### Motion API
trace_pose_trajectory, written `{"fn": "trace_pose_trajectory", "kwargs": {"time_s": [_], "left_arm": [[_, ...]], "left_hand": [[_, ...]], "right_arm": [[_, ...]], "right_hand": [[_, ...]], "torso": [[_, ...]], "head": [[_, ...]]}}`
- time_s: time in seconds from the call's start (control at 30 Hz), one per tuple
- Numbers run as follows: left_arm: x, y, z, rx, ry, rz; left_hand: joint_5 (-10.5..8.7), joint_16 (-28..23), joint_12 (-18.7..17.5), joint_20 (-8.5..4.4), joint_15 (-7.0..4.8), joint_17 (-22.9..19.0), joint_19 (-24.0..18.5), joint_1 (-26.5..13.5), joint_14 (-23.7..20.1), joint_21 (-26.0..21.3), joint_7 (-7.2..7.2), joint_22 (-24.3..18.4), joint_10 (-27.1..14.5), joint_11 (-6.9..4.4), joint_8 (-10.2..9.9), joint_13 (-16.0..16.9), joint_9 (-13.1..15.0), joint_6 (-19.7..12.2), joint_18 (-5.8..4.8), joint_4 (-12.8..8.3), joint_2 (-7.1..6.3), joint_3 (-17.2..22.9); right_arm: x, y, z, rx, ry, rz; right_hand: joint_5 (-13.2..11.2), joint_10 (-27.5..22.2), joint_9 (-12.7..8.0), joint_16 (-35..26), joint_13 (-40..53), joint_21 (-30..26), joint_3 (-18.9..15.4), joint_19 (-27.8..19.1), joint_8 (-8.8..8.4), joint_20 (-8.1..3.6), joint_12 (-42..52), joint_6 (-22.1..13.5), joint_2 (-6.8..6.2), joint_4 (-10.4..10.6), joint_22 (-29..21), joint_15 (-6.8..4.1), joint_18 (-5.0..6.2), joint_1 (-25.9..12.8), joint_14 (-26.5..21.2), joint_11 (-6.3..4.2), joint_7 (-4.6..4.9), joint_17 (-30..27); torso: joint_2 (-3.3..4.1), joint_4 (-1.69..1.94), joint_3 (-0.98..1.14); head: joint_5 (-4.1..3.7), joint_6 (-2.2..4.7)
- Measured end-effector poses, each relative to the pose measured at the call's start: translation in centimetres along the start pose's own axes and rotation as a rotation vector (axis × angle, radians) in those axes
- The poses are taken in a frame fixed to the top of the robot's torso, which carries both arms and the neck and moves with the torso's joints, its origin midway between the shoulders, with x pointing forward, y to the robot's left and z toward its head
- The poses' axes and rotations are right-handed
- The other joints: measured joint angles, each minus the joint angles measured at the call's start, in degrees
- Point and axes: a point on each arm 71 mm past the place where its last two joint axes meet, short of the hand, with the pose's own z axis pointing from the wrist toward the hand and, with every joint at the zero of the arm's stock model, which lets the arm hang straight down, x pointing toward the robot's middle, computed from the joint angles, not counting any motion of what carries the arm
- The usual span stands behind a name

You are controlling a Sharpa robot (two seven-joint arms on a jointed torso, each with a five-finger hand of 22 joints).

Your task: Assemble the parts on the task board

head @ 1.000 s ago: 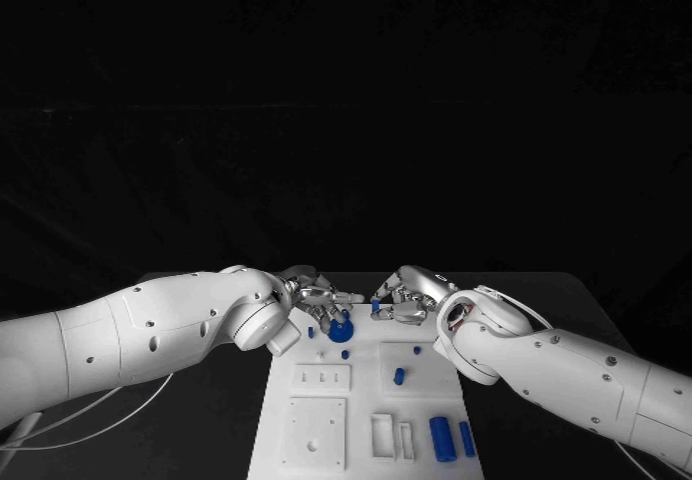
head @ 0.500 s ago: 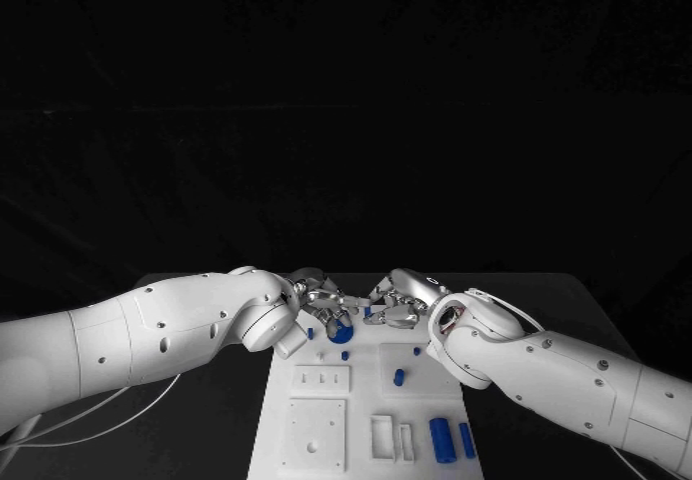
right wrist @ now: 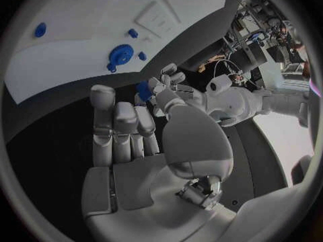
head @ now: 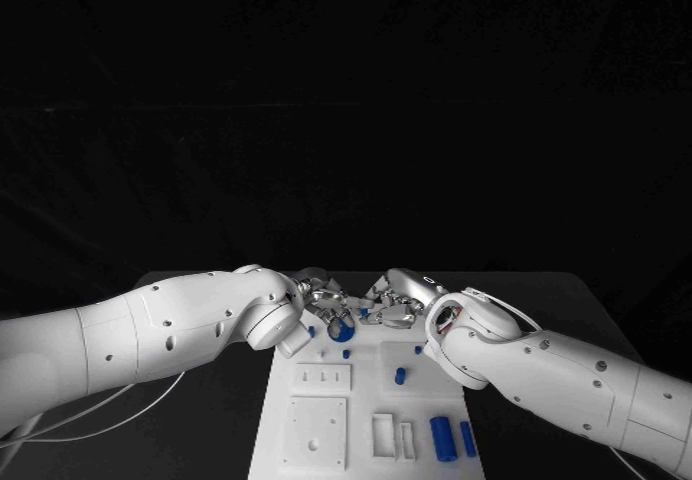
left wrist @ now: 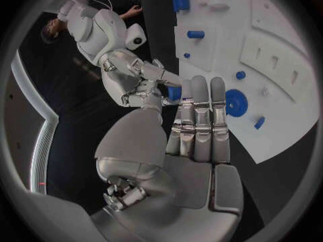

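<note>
One white task board [head: 361,420] lies on one black tabletop [head: 216,400]. Two white arms reach over its far end, one hand each: the left hand [head: 323,296] and the right hand [head: 392,298].

On the board I count one round blue gear [head: 342,331], two blue cylinders side by side near the front edge, a thick one [head: 441,438] and a thin one [head: 467,439], and two short blue pegs [head: 400,376] mid-board. A few smaller blue bits sit near the gear, too tiny to count surely.

I see the black table [head: 591,300] carrying the white task board [head: 361,400], which lies flat along its middle and runs toward me. A thin pale cable [head: 101,405] trails over the tabletop on the left side. Blue parts [head: 441,438] sit on the board's near end.
</note>
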Motion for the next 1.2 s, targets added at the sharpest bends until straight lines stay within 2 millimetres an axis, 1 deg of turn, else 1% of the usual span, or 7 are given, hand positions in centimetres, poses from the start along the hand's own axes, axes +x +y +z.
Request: {"fn": "trace_pose_trajectory", "kwargs": {"time_s": [0.43, 0.53, 0.73, 0.87, 0.97, 1.07, 1.2], "left_arm": [[0.17, 0.05, 0.06, -0.011, 0.009, 0.015], [0.18, 0.09, 0.06, -0.013, 0.009, 0.017], [0.25, 0.08, 0.16, -0.017, 0.008, 0.018], [0.32, 0.09, 0.21, -0.021, 0.009, 0.019], [0.31, 0.11, 0.22, -0.023, 0.008, 0.018], [0.4, 0.09, 0.25, -0.024, 0.009, 0.017], [0.45, 0.12, 0.28, -0.026, 0.009, 0.015]], "left_hand": [[0.0, 0.0, 0.0, 0.0, 0.0, -0.04, 0.0, 1.03, 0.0, 0.0, -0.14, 0.23, 0.0, 0.0, -0.03, 0.0, -0.04, 0.78, 0.0, -1.62, 1.03, 0.16], [0.35, 0.0, 0.0, 0.0, 0.0, -0.04, 0.0, 1.99, 0.0, 0.0, -0.47, 0.3, 0.0, 0.01, -0.03, 0.0, -0.06, 1.11, 0.0, -2.18, 1.99, 0.73], [3.68, 0.0, -0.25, 0.0, 0.0, -0.04, 0.0, 3.68, 0.01, 0.0, -0.61, 0.41, 0.01, 0.01, -0.04, -0.18, -0.05, 1.66, 0.0, -3.37, 4.29, 1.92], [4.73, 0.0, -0.46, 0.0, 0.0, -0.04, 0.0, 4.28, 0.01, 0.0, -0.72, 0.55, 0.1, 0.1, -0.2, -0.29, -0.08, 2.35, 0.01, -3.89, 4.89, 2.45], [8.65, 0.0, -0.59, 0.0, 0.0, -0.04, 0.0, 4.3, 0.01, 0.0, -0.9, 0.75, 0.11, 0.11, -0.3, -0.55, 0.21, 2.79, 0.0, -4.35, 4.91, 2.91], [15.17, 0.0, -0.84, -0.21, 0.0, -0.04, -0.21, 4.34, 0.01, 0.0, -0.83, 1.04, 0.12, 0.12, -0.48, -0.84, 0.76, 2.98, 0.0, -4.9, 4.95, 3.49], [17.89, 0.0, -0.84, -0.21, 0.0, 0.03, -0.2, 3.48, 0.01, 0.0, -0.37, 1.42, 0.12, 0.12, 0.25, -0.85, 3.54, 3.45, 0.01, -4.61, 4.09, 4.16]], "right_arm": [[0.38, 0.54, 0.11, -0.009, 0.006, -0.011], [0.45, 0.63, 0.13, -0.011, 0.006, -0.015], [0.53, 0.64, 0.17, -0.011, 0.007, -0.023], [0.59, 0.6, 0.19, -0.011, 0.008, -0.027], [0.62, 0.61, 0.21, -0.011, 0.009, -0.028], [0.65, 0.57, 0.21, -0.01, 0.01, -0.03], [0.69, 0.57, 0.22, -0.011, 0.011, -0.031]], "right_hand": [[0.0, -0.2, -0.03, 0.0, 0.0, 0.0, 0.32, 0.0, 0.15, 0.0, 0.0, -0.09, -0.3, 0.32, 0.0, -0.13, 0.0, 0.0, 0.14, -0.2, -0.11, 0.0], [0.0, -0.2, -0.03, 0.0, 0.0, 0.0, 0.32, 0.0, 0.15, 0.0, 0.0, -0.1, -0.3, 0.32, 0.0, -0.13, 0.0, 0.0, 0.14, -0.2, -0.1, -0.01], [-0.01, -0.2, -0.05, 0.0, 0.0, 0.0, 0.33, 0.0, 0.15, 0.0, 0.0, -0.11, -0.3, 0.33, 0.04, -0.12, 0.0, 0.0, 0.14, -0.2, -0.09, -0.04], [0.36, -0.2, -0.06, 0.0, -0.01, 0.0, 0.56, 0.0, 0.15, 0.0, 0.0, -0.13, -0.47, 0.56, 0.04, -0.12, 0.0, -0.17, 0.14, -0.2, -0.07, -0.09], [0.36, -0.2, -0.06, 0.0, -0.01, 0.0, 0.56, 0.0, 0.15, 0.0, 0.0, -0.17, -0.46, 0.56, 0.04, -0.12, 0.01, -0.16, 0.14, -0.2, -0.04, -0.09], [0.85, -0.2, -0.05, 0.0, -0.04, 0.0, 0.65, 0.0, 0.12, 0.0, 0.0, -0.26, -0.44, 0.47, 0.04, -0.12, 0.0, -0.13, 0.14, -0.2, -0.08, -0.09], [1.91, -0.2, -0.04, 0.0, -0.04, 0.0, 0.81, 0.0, 0.06, 0.0, 0.0, -0.16, -0.59, 0.32, 0.03, -0.11, 0.01, 0.02, 0.14, -0.2, 0.08, -0.09]], "torso": [[0.0, -0.04, 0.03], [0.0, -0.05, 0.03], [0.0, -0.02, -0.02], [0.0, -0.01, -0.01], [0.0, -0.05, -0.02], [0.0, -0.04, -0.01], [-0.02, -0.03, -0.01]], "head": [[0.26, -0.25], [0.28, -0.38], [0.52, -0.64], [0.53, -0.72], [0.57, -0.73], [0.57, -0.67], [0.57, -0.64]]}}
